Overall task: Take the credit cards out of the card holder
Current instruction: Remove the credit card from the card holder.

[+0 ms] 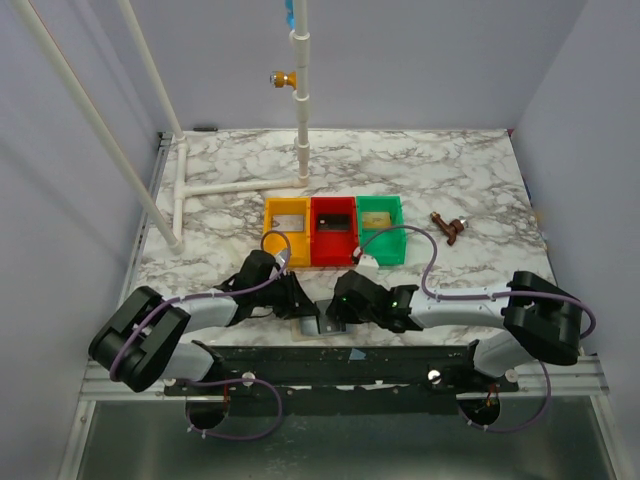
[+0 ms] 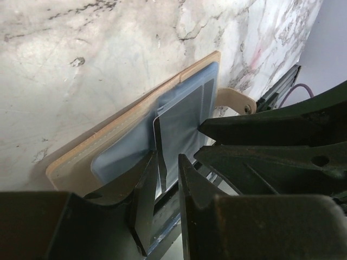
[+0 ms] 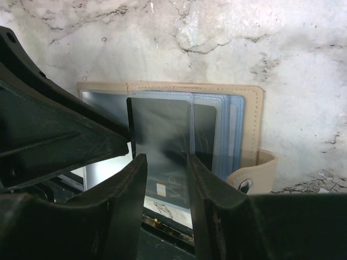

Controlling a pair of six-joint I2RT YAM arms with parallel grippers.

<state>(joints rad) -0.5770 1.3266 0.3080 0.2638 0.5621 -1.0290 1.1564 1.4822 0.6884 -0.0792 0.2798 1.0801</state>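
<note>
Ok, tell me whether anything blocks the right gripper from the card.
Nothing visible does. The dark card pokes out of the card holder, right in the gap between the fingers of the right gripper.

Ahead of me on the white marble-pattern tabletop [image 1: 455, 170]: yellow plastic tray [image 1: 270, 243], red plastic tray [image 1: 334, 250], green plastic tray [image 1: 388, 247], touching in a row. Small brown object [image 1: 449, 227] to their right. White pipe frame [image 1: 302, 110] behind.

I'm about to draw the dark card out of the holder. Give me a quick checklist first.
1. Card holder open, lying flat on the table: ok.
2. Dark card visible between the right tool's fingers: ok.
3. Right tool clamped on it: not ok, fingers apart.
4. Left tool gripping the thin edge between its fingers: cannot tell.
5. Card holder held against sliding: cannot tell.
</note>
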